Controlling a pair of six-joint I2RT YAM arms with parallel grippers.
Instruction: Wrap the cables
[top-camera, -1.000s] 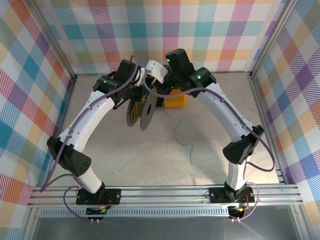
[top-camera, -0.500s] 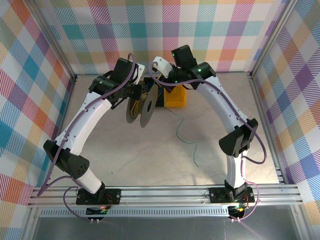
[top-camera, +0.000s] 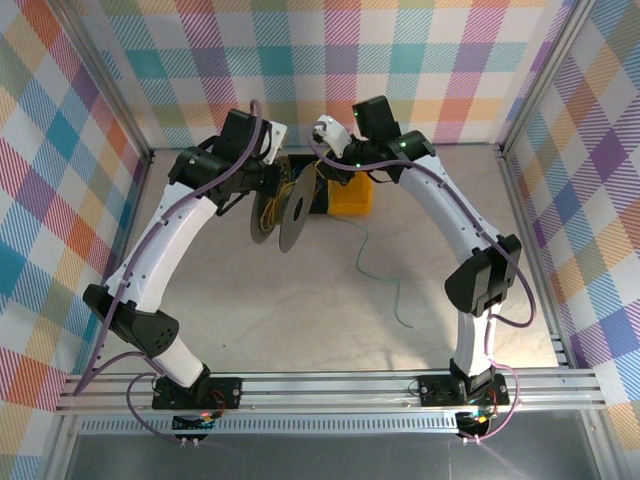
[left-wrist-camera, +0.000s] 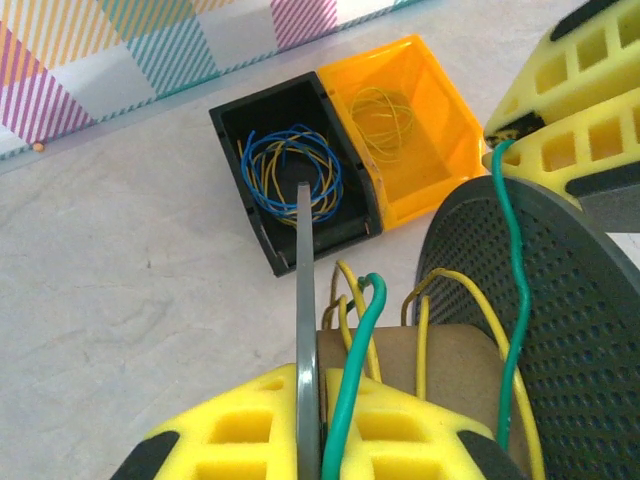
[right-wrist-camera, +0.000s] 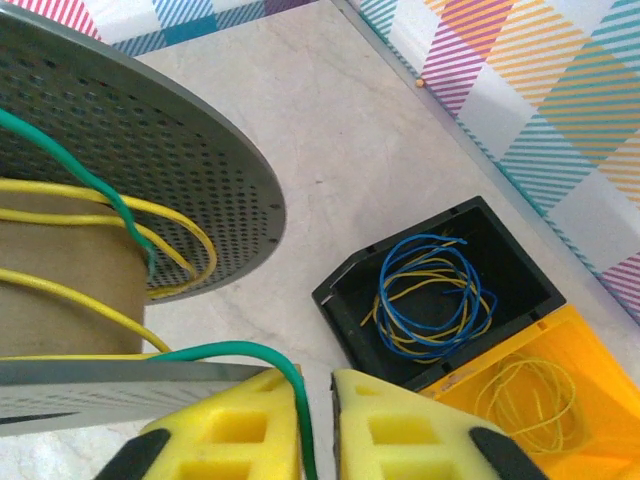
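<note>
A black perforated spool (top-camera: 281, 216) with a cardboard core (left-wrist-camera: 450, 365) hangs above the table. My left gripper (top-camera: 266, 186) (left-wrist-camera: 322, 378) is shut on the edge of one flange. The teal-green cable (left-wrist-camera: 516, 270) runs over the core, beside yellow turns, and up to my right gripper (top-camera: 318, 165) (right-wrist-camera: 316, 382). That gripper's yellow fingers (left-wrist-camera: 575, 95) are opening around the cable (right-wrist-camera: 235, 350) just behind the spool. The loose tail of the cable (top-camera: 380, 275) lies kinked across the table.
Behind the spool, a black bin (left-wrist-camera: 232, 118) (right-wrist-camera: 345, 288) holds blue and yellow coils (left-wrist-camera: 292, 172) (right-wrist-camera: 430, 295). A yellow bin (top-camera: 352, 200) (left-wrist-camera: 450, 120) beside it holds a thin yellow-green coil (left-wrist-camera: 385, 112) (right-wrist-camera: 525, 395). Checked walls and metal frame posts enclose the table.
My right gripper has dipped and turned a little beside the spool with the cable. The loose tail has slid rightward and nearer. The left arm and spool shifted slightly up.
</note>
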